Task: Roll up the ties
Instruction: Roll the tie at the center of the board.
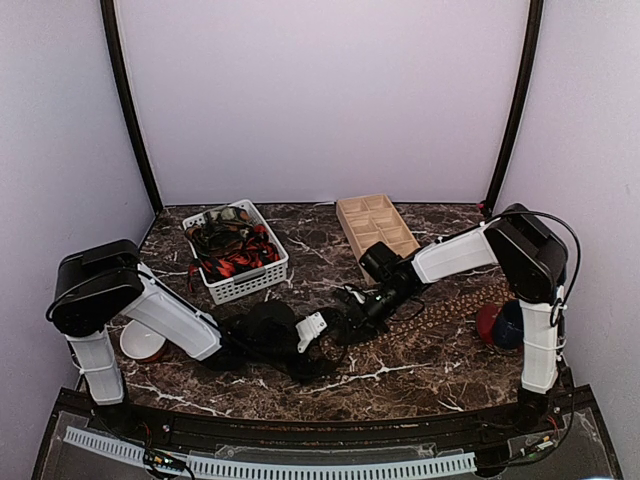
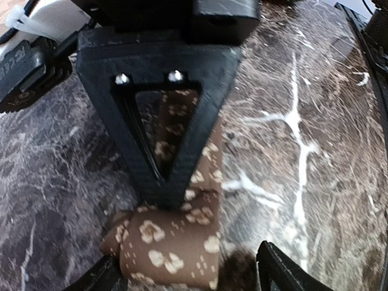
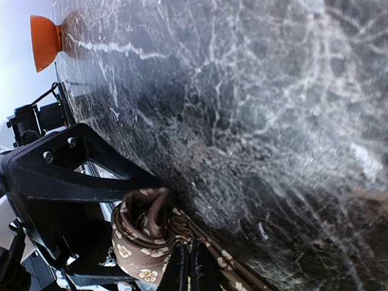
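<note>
A brown tie [image 2: 170, 242] with tan flowers lies partly rolled on the marble table [image 1: 420, 360]. Its unrolled length [image 1: 450, 300] runs off to the right. The roll sits between my left gripper's [image 2: 191, 276] open fingers, against the left finger [image 2: 97, 280] and apart from the right one. My right gripper [image 3: 189, 268] comes in from the other side. It is shut on the tie where the strip meets the roll [image 3: 142, 236]. In the top view both grippers meet mid-table, left gripper [image 1: 322, 330] and right gripper [image 1: 347, 316].
A white basket [image 1: 245, 285] holding red-and-black ties stands at the back left. A wooden compartment tray [image 1: 352, 225] is at the back centre. A white bowl [image 1: 140, 342] sits by the left arm's base. A red and a blue object [image 1: 500, 325] lie by the right arm's base.
</note>
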Action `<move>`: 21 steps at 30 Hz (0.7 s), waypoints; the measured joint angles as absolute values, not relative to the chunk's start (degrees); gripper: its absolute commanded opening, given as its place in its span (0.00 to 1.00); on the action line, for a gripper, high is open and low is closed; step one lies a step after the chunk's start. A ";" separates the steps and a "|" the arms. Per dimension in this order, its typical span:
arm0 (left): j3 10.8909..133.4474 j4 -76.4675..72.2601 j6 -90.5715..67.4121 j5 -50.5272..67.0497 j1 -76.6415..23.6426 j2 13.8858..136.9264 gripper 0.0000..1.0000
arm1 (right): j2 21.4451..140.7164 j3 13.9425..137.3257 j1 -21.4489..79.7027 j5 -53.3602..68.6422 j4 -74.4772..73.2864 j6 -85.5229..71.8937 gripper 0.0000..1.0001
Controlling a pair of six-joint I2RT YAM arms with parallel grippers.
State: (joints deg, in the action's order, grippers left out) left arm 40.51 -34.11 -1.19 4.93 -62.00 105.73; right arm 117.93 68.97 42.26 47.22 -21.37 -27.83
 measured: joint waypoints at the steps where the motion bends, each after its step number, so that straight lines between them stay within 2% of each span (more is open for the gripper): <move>1: 40.95 -34.96 -1.08 4.56 -61.98 106.48 0.75 | 117.93 68.97 42.30 47.11 -21.15 -28.01 0.00; 3: 41.56 -36.40 -0.40 3.75 -61.91 108.03 0.71 | 117.86 68.97 42.41 47.05 -20.67 -28.47 0.00; 7: 41.85 -38.48 1.43 3.22 -61.89 109.27 0.59 | 117.86 69.04 42.72 46.70 -20.12 -29.26 0.00; 11: 38.26 -40.84 3.92 2.70 -61.67 107.70 0.49 | 117.86 69.71 43.35 46.19 -20.08 -29.71 0.00; 15: 33.76 -40.40 5.43 2.70 -61.34 103.68 0.45 | 118.26 71.83 44.40 45.76 -20.12 -30.15 0.00; 17: 31.83 -40.03 5.67 2.61 -61.28 101.89 0.49 | 118.85 73.47 45.01 45.50 -20.10 -30.28 0.00; 21: 28.71 -40.32 5.80 1.96 -61.28 99.15 0.80 | 120.95 76.31 46.13 45.34 -19.53 -30.35 0.00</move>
